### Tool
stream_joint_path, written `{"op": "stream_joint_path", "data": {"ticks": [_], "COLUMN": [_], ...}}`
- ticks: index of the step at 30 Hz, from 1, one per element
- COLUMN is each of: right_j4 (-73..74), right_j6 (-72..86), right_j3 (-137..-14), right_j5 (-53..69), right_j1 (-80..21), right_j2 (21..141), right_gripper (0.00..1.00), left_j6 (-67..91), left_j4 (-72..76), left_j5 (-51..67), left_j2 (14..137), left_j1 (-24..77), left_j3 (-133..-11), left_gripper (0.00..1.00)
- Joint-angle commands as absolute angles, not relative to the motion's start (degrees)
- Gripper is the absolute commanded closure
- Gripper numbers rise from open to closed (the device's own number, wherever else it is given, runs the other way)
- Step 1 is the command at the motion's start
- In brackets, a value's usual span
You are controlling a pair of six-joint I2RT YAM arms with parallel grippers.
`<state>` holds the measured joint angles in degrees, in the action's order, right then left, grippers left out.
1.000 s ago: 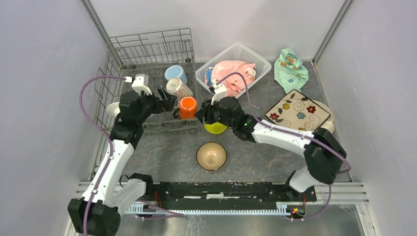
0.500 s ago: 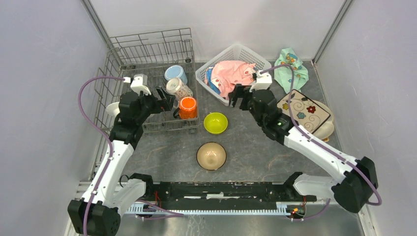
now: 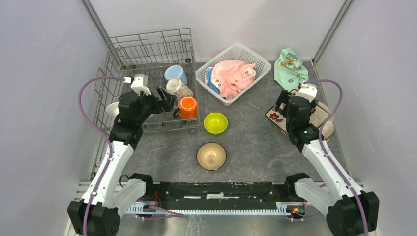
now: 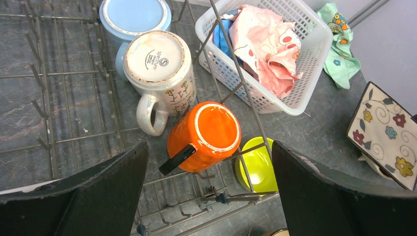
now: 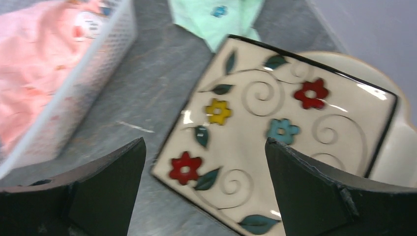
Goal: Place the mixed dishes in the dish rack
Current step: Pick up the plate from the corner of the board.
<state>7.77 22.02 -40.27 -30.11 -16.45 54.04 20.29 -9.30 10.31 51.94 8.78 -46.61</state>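
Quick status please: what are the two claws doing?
Left gripper open beside orange mug in dish rack. Right gripper open, empty, above flowered square plate. Lime-green bowl, tan bowl outside rack. Plate unobstructed.

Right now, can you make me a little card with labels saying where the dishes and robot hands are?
In rack: orange mug, white patterned mug, light-blue mug, upside down in grey wire dish rack
On table: lime-green bowl, tan bowl
Plates: dark-rimmed square flowered plate lying on a cream plate
Left gripper: open, near the orange mug
Right gripper: open, above the square plate
Not dishes: pink cloth in white plastic lattice basket, mint-green cloth
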Motion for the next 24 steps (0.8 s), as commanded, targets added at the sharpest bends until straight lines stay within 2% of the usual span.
{"op": "stream_joint_path", "data": {"ticks": [1,7,16,24], "right_j4": [8.34,7.62,7.37,2.56], "right_j6": [19.08,19.95,19.01,18.87], "right_j3": [-38.42,-33.00,-31.65,-28.22], "right_j5": [-27.17,-18.69,-16.29,-5.12], "right_j1": [-7.64,8.07,18.21,24.56], "right_j2": [53.94,50.48,49.95,47.97], "right_gripper": [0.02,0.02,0.02,0.02], "left_j6": [18.45,18.55,18.94,19.42], "left_j4": [-7.05,-6.59,-6.42,-6.24], "left_j5": [12.40,12.99,13.23,13.45], "left_j2": [51.20,51.01,51.24,52.38], "left_j1": [9.30,9.45,9.84,10.43], "left_j3": [-46.46,-46.06,-45.97,-46.22], "left_gripper": [0.00,0.00,0.00,0.00]}}
